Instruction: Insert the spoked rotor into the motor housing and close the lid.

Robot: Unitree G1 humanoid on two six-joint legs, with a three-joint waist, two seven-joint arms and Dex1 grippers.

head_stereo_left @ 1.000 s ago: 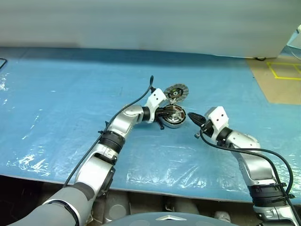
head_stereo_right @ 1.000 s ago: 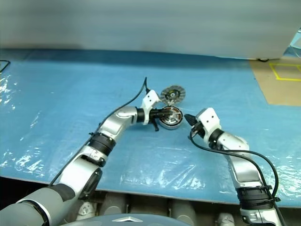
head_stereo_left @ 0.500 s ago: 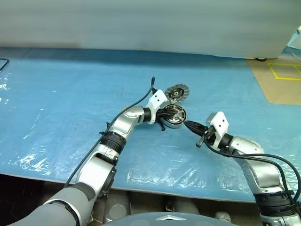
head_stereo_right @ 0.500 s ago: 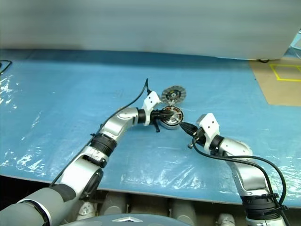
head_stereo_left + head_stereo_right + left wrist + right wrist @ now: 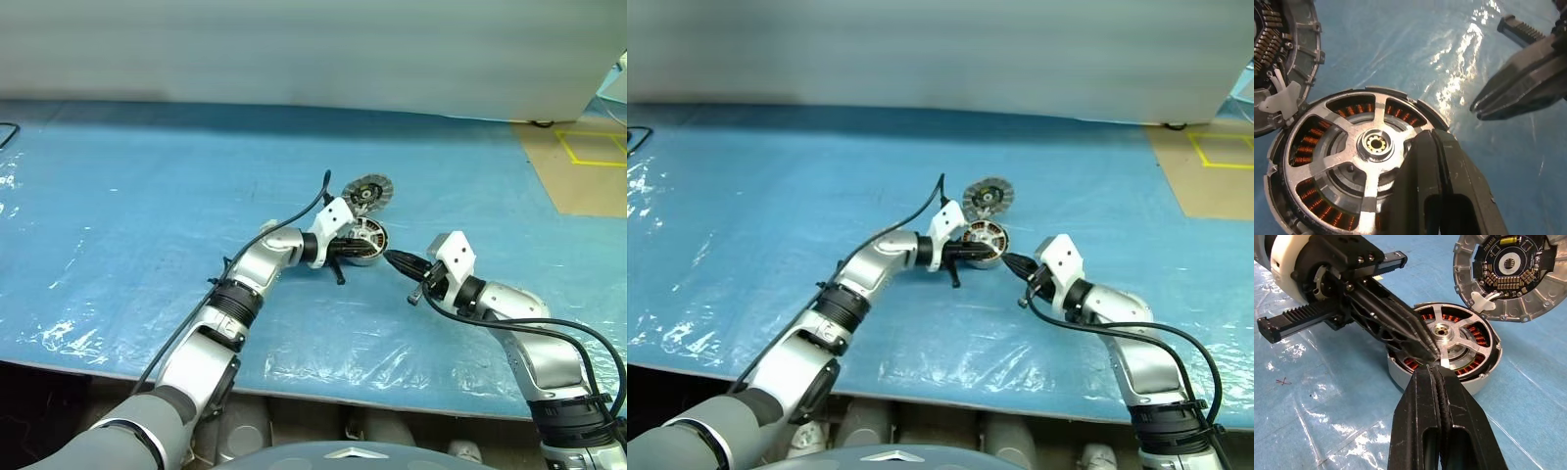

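Observation:
The motor housing (image 5: 1400,373) sits mid-table, copper windings showing inside. The spoked rotor (image 5: 1371,117) lies seated in it, hub up. My left gripper (image 5: 370,251) is shut; its fingertips (image 5: 1432,139) rest over the rotor's near part beside the hub. My right gripper (image 5: 390,258) is shut too, and its tip points at the housing's near-right rim, close to the left fingertips. The lid (image 5: 368,191) lies just behind the housing with its circuit-board face up, and its edge meets the housing's rim.
A blue plastic sheet (image 5: 147,215) covers the table, wrinkled and shiny near the front edge (image 5: 294,387). A brown floor patch with yellow tape (image 5: 588,162) lies at the far right. A grey wall runs along the back.
My right gripper slid level toward the housing's near rim, then held still. The left wrist turned a little, its fingers staying on the rotor. Both grippers stayed shut.

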